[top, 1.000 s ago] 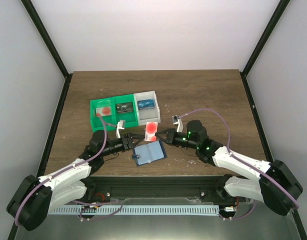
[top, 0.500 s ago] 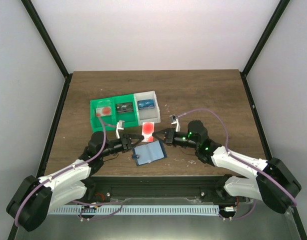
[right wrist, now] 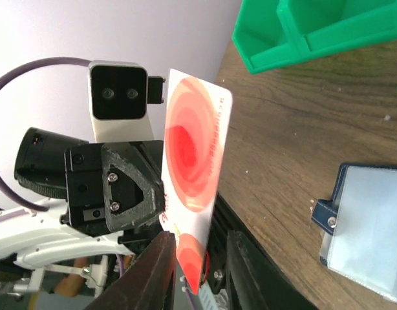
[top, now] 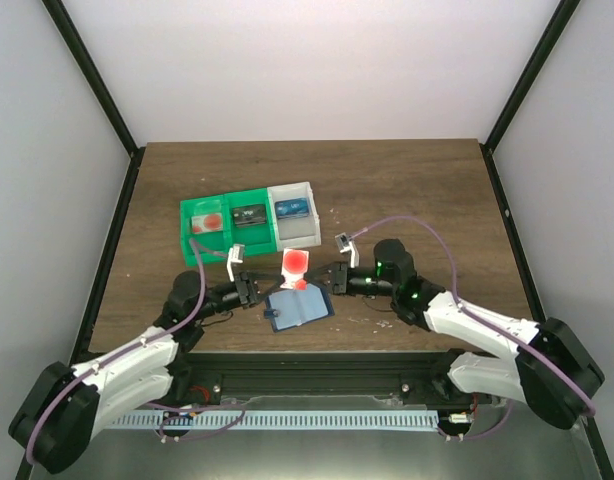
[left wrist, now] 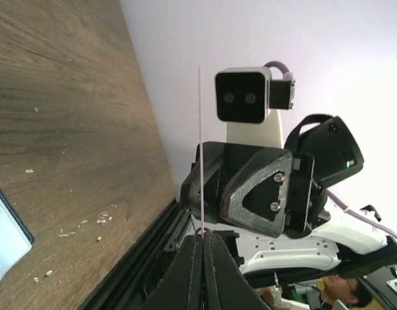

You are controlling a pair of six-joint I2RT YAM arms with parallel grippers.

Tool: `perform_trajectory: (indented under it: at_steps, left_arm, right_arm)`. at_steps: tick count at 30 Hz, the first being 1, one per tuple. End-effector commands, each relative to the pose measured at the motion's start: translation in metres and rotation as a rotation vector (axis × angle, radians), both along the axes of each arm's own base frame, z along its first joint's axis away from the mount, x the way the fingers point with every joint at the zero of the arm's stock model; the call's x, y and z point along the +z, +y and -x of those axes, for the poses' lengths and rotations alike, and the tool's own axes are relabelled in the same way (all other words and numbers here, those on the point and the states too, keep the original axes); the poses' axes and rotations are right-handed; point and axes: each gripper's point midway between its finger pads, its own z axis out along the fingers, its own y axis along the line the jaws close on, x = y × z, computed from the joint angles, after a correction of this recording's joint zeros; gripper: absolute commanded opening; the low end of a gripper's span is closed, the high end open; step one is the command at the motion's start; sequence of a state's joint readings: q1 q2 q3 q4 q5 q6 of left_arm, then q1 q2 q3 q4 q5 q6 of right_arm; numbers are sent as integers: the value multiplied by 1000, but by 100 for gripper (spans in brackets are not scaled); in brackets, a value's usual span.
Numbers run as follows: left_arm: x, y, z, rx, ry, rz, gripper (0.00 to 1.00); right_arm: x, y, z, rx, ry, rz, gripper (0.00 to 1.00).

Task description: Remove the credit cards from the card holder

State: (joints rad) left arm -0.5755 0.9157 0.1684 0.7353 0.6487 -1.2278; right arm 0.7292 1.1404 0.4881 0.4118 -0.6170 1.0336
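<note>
Brown wood-grain table (top: 407, 180), enclosed by white walls. Nearest the arm bases, the flat blue two-leaf card holder (top: 299, 308) lies open on the surface, clear pockets up. Just beyond and above it, a red-and-white plastic card (top: 295, 266) stands upright between both grippers. The left gripper (top: 278, 281) is clamped tight on its lower edge. The right gripper (top: 313, 280) has its fingers slightly parted either side of the card. Farther back, a green-and-white three-compartment tray (top: 227, 197) holds a red-spot card (top: 209, 221), a dark card (top: 250, 214) and a blue card (top: 293, 208).
</note>
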Motion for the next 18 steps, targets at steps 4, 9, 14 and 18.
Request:
perform_trajectory:
  at_steps: [4, 9, 14, 18]
  left_arm:
    - [2, 5, 14, -56, -67, -22, 0]
    - [-5, 2, 26, -139, -73, -81, 0]
    - [-1, -3, 33, -219, -108, -127, 0]
    - [3, -8, 39, -298, -129, -138, 0]
  right_arm:
    - [41, -15, -5, 64, -270, 150, 34]
    - [62, -29, -7, 110, -369, 204, 38]
    - [67, -29, -9, 175, -387, 259, 38]
    - [66, -23, -3, 255, -386, 240, 38]
